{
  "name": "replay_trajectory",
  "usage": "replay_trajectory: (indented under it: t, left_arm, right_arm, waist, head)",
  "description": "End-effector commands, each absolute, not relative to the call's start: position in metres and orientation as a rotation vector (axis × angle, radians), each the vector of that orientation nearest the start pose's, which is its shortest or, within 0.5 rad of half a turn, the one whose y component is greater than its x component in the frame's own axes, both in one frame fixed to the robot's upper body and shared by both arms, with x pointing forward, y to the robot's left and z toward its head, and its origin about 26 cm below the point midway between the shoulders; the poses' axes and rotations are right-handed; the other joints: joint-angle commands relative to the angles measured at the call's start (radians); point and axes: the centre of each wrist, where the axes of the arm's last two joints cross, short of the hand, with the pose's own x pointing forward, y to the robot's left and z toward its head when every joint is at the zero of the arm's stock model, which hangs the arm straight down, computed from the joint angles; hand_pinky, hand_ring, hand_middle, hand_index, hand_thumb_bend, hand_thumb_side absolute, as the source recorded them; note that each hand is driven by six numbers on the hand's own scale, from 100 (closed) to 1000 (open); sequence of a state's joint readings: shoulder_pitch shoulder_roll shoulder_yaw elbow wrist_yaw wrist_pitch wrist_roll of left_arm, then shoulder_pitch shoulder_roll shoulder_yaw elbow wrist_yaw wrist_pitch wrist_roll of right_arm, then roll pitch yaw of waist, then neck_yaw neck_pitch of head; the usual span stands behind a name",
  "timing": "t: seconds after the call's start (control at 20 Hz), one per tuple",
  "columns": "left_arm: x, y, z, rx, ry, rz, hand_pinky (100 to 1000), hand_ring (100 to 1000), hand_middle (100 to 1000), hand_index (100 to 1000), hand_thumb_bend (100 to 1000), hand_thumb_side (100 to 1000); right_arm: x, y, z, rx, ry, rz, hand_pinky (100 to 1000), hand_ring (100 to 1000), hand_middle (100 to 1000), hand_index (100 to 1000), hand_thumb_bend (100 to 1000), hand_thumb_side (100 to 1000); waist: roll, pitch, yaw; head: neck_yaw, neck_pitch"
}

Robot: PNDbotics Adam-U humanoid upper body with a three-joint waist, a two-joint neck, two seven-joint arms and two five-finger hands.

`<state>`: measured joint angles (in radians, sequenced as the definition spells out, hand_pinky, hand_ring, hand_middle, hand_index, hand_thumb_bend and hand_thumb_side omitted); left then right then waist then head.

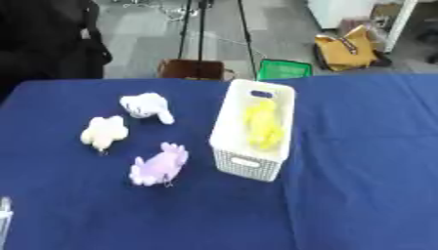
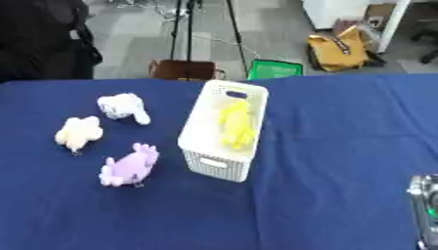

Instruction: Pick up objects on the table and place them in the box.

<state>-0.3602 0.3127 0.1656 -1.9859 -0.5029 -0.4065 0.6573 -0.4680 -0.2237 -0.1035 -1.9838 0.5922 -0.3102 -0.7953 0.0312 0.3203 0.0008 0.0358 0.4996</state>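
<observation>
A white slotted box [image 1: 229, 131] stands on the blue table [image 1: 359, 161] near its middle, with a yellow soft toy [image 1: 263, 124] lying inside. To its left lie three plush toys: a white one [image 1: 147, 106] farthest back, a cream one [image 1: 104, 132] further left, and a purple one [image 1: 159, 165] nearest the box's front corner. Only a thin edge of my left hand [image 1: 3, 217] shows at the lower left of the left eye view. Part of my right hand [image 2: 425, 207] shows at the lower right of the right eye view. Both are far from the toys.
Beyond the table's far edge stand a tripod's legs, a brown box [image 1: 192, 69], a green crate [image 1: 284, 69] and a yellow bag [image 1: 346, 49]. A person in dark clothes [image 1: 47, 39] stands at the far left corner. Bare blue cloth spreads right of the box.
</observation>
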Motion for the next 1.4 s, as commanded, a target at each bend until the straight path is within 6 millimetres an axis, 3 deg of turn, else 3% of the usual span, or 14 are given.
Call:
replay_trajectory:
  t: [0.05,0.35,0.55,0.8,1.1,1.25,1.4]
  left_arm:
    - [0.299,0.303,0.243,-1.184,3.017,0.015,802,815,851,917,100,683]
    - [0.293,0.322,0.253,-1.558,2.93,0.571,813,839,876,941,100,636]
    - [0.29,0.327,0.257,-1.705,2.861,0.753,808,839,874,942,100,640]
    - [0.287,0.334,0.264,-1.954,2.631,1.067,816,858,887,960,100,747]
    - [0.287,0.33,0.27,-1.986,2.44,1.518,821,871,887,967,100,887]
    - [0.288,0.327,0.276,-2.016,2.283,1.828,823,884,898,975,100,863]
    - [0.289,0.325,0.281,-2.051,2.17,2.028,832,897,912,995,100,878]
  right_arm:
    - [0.311,-0.253,0.25,1.033,2.968,0.457,819,837,670,775,100,926]
    - [0.311,-0.253,0.25,1.032,2.968,0.444,818,834,670,775,100,928]
    - [0.311,-0.253,0.25,1.032,2.969,0.44,818,833,670,774,100,927]
    - [0.311,-0.253,0.25,1.029,2.973,0.434,818,834,670,774,100,926]
    - [0.311,-0.252,0.25,1.022,2.98,0.428,818,834,670,773,100,926]
    - [0.311,-0.252,0.25,1.016,2.984,0.423,818,834,670,773,100,926]
    - [0.311,-0.252,0.25,1.012,2.988,0.42,818,834,670,772,100,925]
  waist:
    - [0.001,-0.024,0.002]
    - [0.009,-0.031,0.0]
    - [0.012,-0.032,-0.002]
    - [0.015,-0.027,-0.007]
    - [0.015,-0.024,-0.013]
    - [0.016,-0.025,-0.014]
    - [0.017,-0.025,-0.015]
  head:
    - [0.005,0.001]
    - [0.005,0.028]
    - [0.005,0.049]
    - [0.008,0.079]
    - [0.011,0.081]
    - [0.017,0.075]
    - [0.02,0.072]
